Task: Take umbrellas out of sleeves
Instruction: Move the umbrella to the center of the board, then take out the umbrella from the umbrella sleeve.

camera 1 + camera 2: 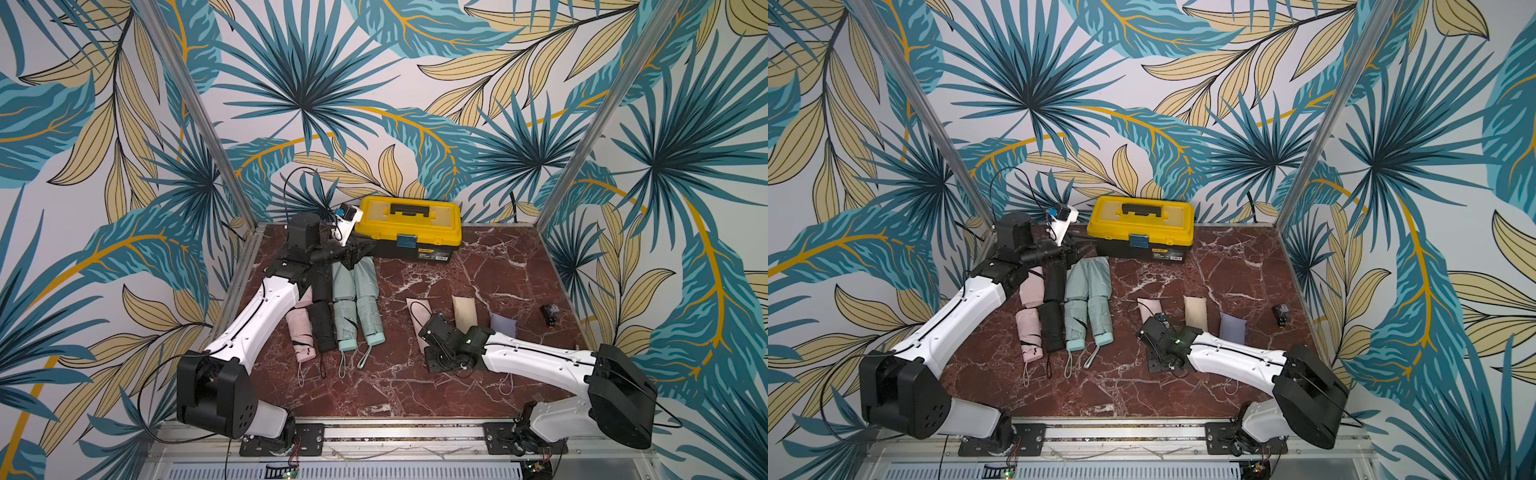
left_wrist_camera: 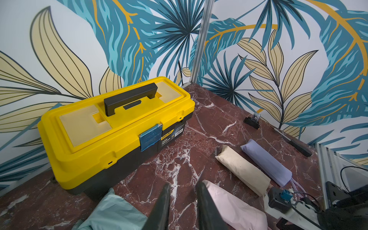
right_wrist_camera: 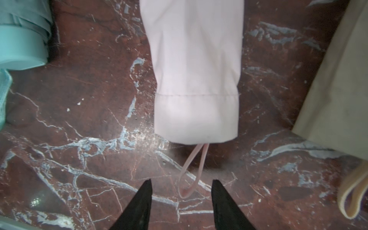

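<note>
The right gripper [image 3: 182, 181] sits low over the bench [image 3: 79, 99] with its jaws spread and nothing clamped. The end of the wrist loop [image 3: 191, 173] of the pink sleeved umbrella [image 3: 197, 69] reaches between the jaw tips, unpinched. Beside that item lie the beige sleeved umbrella [image 1: 464, 312] and the lilac sleeved umbrella [image 1: 503, 325], both covered. Near the left arm, four bare items lie side by side, handles toward the front edge: the pink umbrella [image 1: 300, 332], the black umbrella [image 1: 325, 328], a mint umbrella [image 1: 345, 328] and a second mint umbrella [image 1: 371, 320]. Beyond them, toward the yellow toolbox [image 1: 409, 226], lie the pink sleeve [image 1: 1032, 289], the black sleeve [image 1: 320, 286] and the mint sleeves [image 1: 343, 282], all emptied. The left gripper [image 2: 183, 184] hovers at the far end of the mint sleeves, jaws slightly parted, nothing visible between them.
</note>
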Controlling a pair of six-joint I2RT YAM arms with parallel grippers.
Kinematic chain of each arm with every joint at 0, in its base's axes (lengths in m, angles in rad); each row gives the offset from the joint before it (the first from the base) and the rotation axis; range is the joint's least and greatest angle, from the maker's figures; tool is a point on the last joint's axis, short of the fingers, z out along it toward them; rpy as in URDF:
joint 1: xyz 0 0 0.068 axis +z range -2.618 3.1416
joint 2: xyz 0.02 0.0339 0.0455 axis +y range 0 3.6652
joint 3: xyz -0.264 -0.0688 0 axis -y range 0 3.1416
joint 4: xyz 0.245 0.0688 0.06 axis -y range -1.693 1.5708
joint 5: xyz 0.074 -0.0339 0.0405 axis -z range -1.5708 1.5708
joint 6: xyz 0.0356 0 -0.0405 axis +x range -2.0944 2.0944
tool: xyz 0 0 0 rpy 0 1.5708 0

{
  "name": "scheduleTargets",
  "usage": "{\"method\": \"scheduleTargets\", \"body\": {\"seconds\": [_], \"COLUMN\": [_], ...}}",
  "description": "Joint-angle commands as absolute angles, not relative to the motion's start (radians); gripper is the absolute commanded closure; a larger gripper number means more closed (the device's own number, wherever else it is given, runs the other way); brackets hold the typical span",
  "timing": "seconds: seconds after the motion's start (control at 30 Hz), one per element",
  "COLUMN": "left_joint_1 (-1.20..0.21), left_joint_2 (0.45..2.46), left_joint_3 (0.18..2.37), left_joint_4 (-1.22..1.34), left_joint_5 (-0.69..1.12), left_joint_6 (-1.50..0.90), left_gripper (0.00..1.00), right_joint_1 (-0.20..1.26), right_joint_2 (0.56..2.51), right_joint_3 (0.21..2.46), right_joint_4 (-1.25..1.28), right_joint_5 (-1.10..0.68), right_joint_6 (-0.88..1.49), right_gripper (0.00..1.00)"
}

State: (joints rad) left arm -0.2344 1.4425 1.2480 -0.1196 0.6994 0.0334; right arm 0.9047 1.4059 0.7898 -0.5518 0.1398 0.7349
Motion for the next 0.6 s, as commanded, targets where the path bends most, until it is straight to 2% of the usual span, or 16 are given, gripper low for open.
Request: {"method": "scheduleTargets", "body": {"seconds": [0.0,0.27,0.57], "left_joint_1": [-0.227,-0.227,-0.227], "left_joint_2": [1.451,1.453,1.449], "left_joint_3": [1.252,1.253,1.252], "left_joint_4": [-0.102,-0.103,-0.101], "left_joint_5": [0.704,0.707,0.704], "left_joint_6": [0.035,0.031,0.033], "left_gripper": [0.75,0.75,0.74], "right_joint_1": [0.911,0.917,0.919], "right_joint_2": [1.446,1.508,1.496], "right_joint_3": [0.793,0.805,0.781], "right_joint_4": [-0.524,-0.583,-0.577], "right_joint_5": [0.141,0.243,0.248], "right_joint_6": [0.787,0.879,0.89], "right_gripper": [0.51,0.59,0.75]}}
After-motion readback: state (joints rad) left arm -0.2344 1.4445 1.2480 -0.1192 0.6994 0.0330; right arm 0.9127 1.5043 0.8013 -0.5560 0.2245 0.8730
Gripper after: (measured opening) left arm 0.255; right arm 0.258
